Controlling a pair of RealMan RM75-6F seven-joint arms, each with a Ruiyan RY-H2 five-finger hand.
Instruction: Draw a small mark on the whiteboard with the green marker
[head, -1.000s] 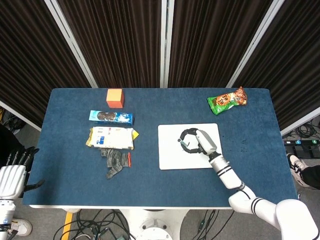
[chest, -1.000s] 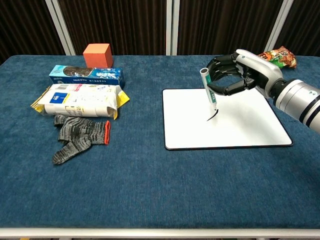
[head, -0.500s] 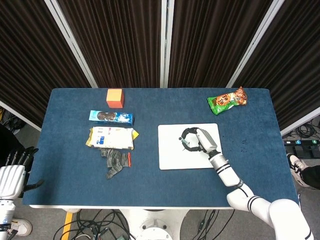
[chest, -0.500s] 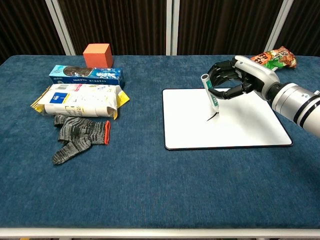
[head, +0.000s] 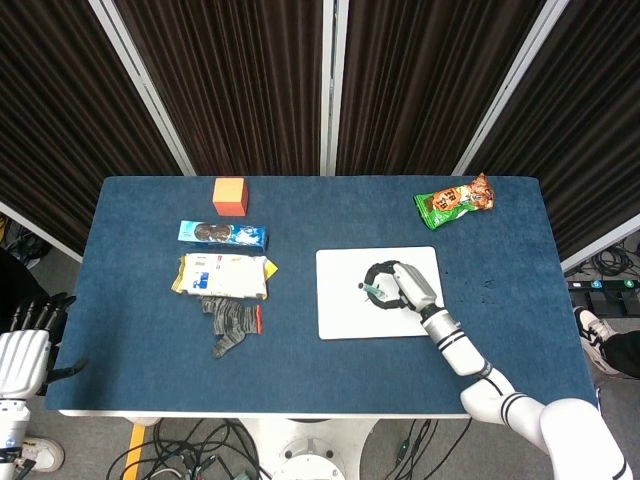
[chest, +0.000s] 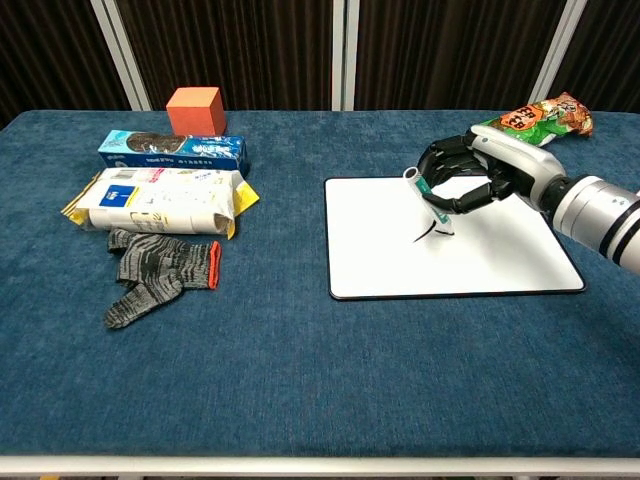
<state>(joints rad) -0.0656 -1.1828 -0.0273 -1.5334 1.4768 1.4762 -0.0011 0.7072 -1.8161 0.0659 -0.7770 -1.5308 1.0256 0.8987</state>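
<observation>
A white whiteboard (head: 345, 308) (chest: 480, 265) lies flat on the blue table, right of centre. My right hand (head: 405, 287) (chest: 485, 172) hovers low over it and holds the green marker (chest: 428, 202) (head: 371, 291), which leans with its tip down near the board. A short dark mark (chest: 427, 233) shows on the board beside the tip. My left hand (head: 22, 350) hangs off the table's left edge, fingers apart, holding nothing.
At the left lie a cookie box (chest: 173, 150), a yellow-white packet (chest: 160, 201), a grey glove (chest: 155, 272) and an orange cube (chest: 194, 109). A green snack bag (chest: 535, 115) sits at the far right, behind my right hand.
My right hand has sunk lower over the board and shifted slightly right, tilting the marker further over. The mark has gained a second stroke, going right. The left hand has not moved.
</observation>
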